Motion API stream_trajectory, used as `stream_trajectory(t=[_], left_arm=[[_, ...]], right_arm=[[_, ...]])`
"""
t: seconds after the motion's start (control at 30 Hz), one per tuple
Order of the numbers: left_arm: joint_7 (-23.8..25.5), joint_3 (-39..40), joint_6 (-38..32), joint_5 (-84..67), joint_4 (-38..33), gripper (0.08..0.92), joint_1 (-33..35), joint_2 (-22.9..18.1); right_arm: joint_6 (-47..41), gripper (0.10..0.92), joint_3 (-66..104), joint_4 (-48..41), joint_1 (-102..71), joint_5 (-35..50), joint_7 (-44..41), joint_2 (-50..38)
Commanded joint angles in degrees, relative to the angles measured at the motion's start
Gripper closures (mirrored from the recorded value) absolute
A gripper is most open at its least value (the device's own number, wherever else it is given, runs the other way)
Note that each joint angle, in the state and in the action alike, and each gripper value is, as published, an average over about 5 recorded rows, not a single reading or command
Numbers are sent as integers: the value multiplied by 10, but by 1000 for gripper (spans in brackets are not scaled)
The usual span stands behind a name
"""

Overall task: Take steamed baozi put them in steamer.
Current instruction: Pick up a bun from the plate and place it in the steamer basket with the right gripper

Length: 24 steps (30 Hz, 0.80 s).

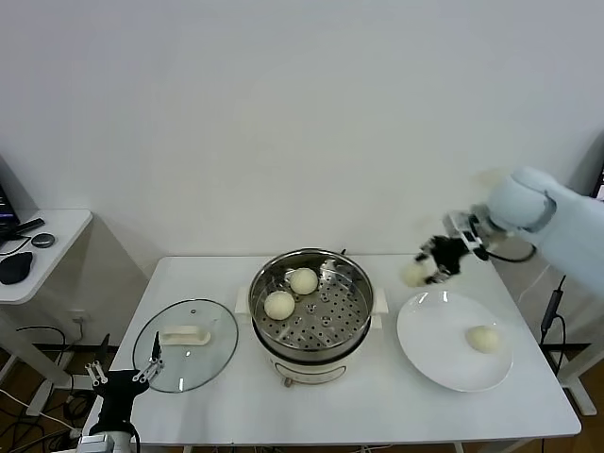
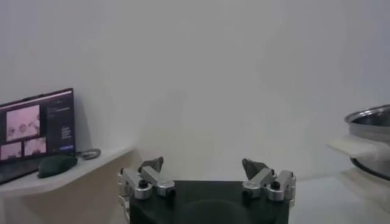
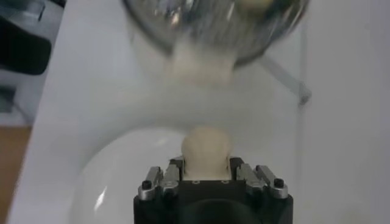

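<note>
The steamer stands mid-table with two cream baozi on its perforated tray. My right gripper hangs in the air between the steamer and the white plate, shut on a third baozi that sits between its fingers. Another baozi lies on the plate. In the right wrist view the steamer is ahead of the held bun. My left gripper is held well above the table at its left front, open and holding nothing.
A round glass lid with a white handle lies flat on the table left of the steamer. A side table with a mouse and laptop stands at far left. The white wall is close behind the table.
</note>
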Motion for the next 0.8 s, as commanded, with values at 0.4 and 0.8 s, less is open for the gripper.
stream_trajectory(t=[0.4,0.8], left_arm=[[-3,-15,-6,2,1,177,4,-3],[-5,-10,-6,0,5,177,-1,-7]], right_arm=[[306,548,-201,-15,86,-64,30,323],[384,550,-206,-10,51,-162,29,311]])
